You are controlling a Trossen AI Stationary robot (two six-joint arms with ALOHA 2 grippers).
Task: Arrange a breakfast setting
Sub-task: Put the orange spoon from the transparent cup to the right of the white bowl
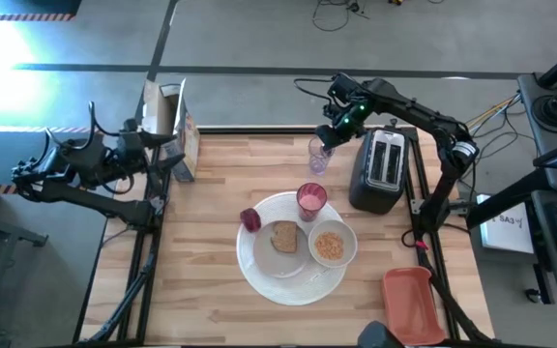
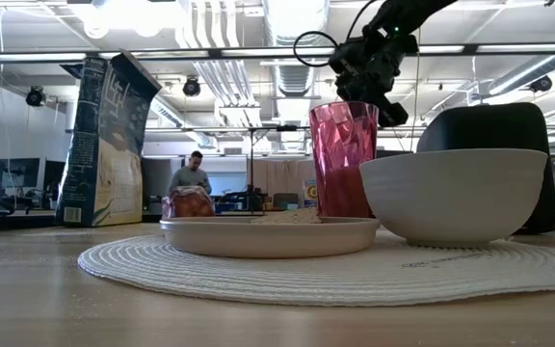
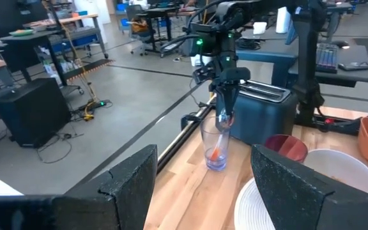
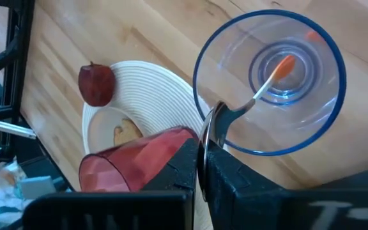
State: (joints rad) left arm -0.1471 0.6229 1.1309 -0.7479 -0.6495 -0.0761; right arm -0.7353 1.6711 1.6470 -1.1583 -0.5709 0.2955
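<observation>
One spoon (image 4: 248,102), bowl uppermost, handle tip down inside clear glass (image 4: 270,83), pinched by right pincer (image 4: 204,167).

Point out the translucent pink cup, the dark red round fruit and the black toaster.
translucent pink cup (image 1: 311,201): high view, its open top.
dark red round fruit (image 4: 96,84): right wrist view, its middle.
black toaster (image 1: 383,169): high view, its slotted top.

a black toaster (image 1: 383,166) at two o'clock, clear glass (image 1: 319,155) beside it; cereal box (image 1: 177,128) at ten, orange tray (image 1: 413,303) at five.
</observation>
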